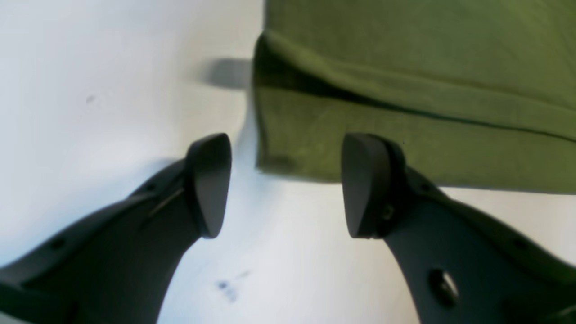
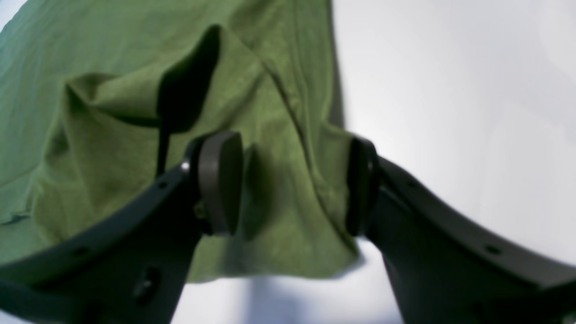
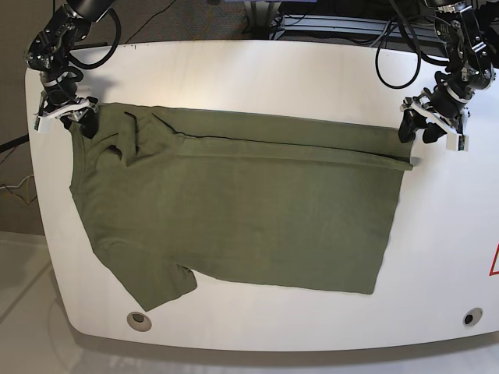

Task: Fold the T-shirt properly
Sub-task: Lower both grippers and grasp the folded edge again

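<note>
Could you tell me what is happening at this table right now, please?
A two-armed robot is folding an olive-green cotton T-shirt spread on a white table. One long edge is already turned over into a narrow strip. The left claw is open at the hem corner, and the right claw is open, straddling bunched cloth at the sleeve end.

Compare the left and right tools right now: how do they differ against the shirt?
The left tool hangs at the shirt's hem corner with mostly bare table between its fingers; the right tool straddles bunched cloth at the sleeve end. The left sits on the base view's right, the right on its left. Both are open and grip nothing.
</note>
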Controlling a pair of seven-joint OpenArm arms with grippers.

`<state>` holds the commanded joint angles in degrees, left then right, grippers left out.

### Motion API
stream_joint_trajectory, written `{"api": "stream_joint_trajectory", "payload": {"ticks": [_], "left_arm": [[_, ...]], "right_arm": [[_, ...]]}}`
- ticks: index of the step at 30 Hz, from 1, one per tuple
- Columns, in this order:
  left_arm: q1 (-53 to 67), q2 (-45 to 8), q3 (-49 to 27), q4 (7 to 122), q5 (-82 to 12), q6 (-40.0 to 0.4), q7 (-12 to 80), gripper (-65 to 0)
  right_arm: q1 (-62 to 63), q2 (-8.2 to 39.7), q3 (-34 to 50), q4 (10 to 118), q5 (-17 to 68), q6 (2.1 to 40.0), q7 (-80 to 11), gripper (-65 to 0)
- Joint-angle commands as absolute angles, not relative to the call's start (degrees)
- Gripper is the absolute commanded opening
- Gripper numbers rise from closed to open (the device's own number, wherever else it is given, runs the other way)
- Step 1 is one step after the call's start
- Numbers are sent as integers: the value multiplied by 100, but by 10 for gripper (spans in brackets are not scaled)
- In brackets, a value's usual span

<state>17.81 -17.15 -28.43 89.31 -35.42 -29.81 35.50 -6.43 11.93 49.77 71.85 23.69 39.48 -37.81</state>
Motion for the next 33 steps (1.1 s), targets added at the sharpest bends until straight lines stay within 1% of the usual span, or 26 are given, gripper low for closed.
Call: {"api": "stream_joint_trajectory", "payload": {"ticks": [3, 7, 9, 15, 17, 23, 25, 33], "left_arm": [[1809, -1725, -2839, 8921, -3525, -2987, 3588, -285], [1844, -1727, -2826, 8902, -3508, -2989, 3595, -285], [1868, -1728, -2824, 8879, -3508, -2990, 3592, -285], [1890, -1726, -2799, 8911, -3510, -2985, 3692, -282], [1898, -1728, -2800, 8915, -3518, -2990, 3709, -283], [1892, -1736, -2796, 8931, -3542, -2977, 3750, -282], [1867, -1727, -2791, 8913, -3540, -2937, 3750, -280], [1594, -1698, -2780, 8428, -3551, -2907, 3851, -293]], "right_arm": [[-605, 1195, 4950, 7129, 2313, 3937, -3774, -317], [-616, 1190, 4947, 7114, 2330, 3950, -3764, -341], [-629, 1185, 4960, 7123, 2362, 3958, -3762, -375], [-672, 1184, 4955, 7209, 2462, 3941, -3703, -531], [-677, 1182, 4948, 7214, 2490, 3939, -3693, -563], [-679, 1185, 4939, 7222, 2556, 3950, -3667, -612], [-635, 1201, 4913, 7195, 2524, 3973, -3627, -650], [-634, 1203, 4933, 7211, 2521, 4000, -3637, -650]]}}
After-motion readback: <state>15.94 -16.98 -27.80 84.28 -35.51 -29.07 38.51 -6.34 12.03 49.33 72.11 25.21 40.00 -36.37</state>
